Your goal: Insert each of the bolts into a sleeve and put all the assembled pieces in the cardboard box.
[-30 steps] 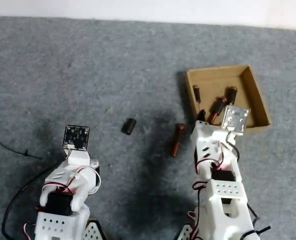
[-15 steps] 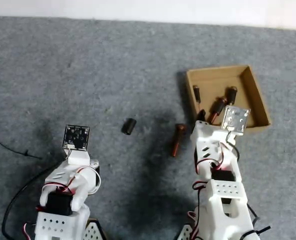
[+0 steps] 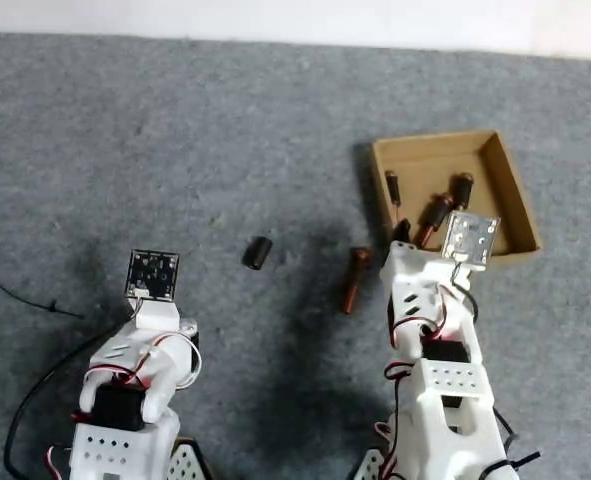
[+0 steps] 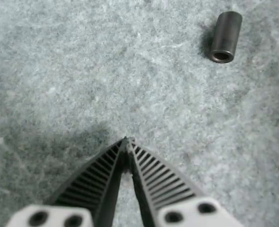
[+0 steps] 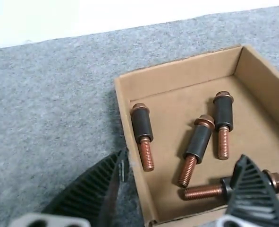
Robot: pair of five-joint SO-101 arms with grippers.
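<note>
A loose copper bolt (image 3: 353,279) lies on the grey carpet just left of the right arm. Farther left a lone black sleeve (image 3: 258,252) lies on its side; the left wrist view has this sleeve (image 4: 225,37) well ahead of my left gripper (image 4: 126,143), which is shut and empty over bare carpet. The cardboard box (image 3: 430,142) sits at the right, holding several bolts fitted with sleeves (image 5: 196,149). My right gripper (image 5: 182,157) stands open over the box's near left corner (image 5: 130,156), one finger outside the wall and the other inside, with nothing in it.
A thin black cable tie (image 3: 30,300) lies at the left edge. Grey carpet (image 3: 175,150) stretches free to the back and left, ending at a white strip (image 3: 275,18) along the far side.
</note>
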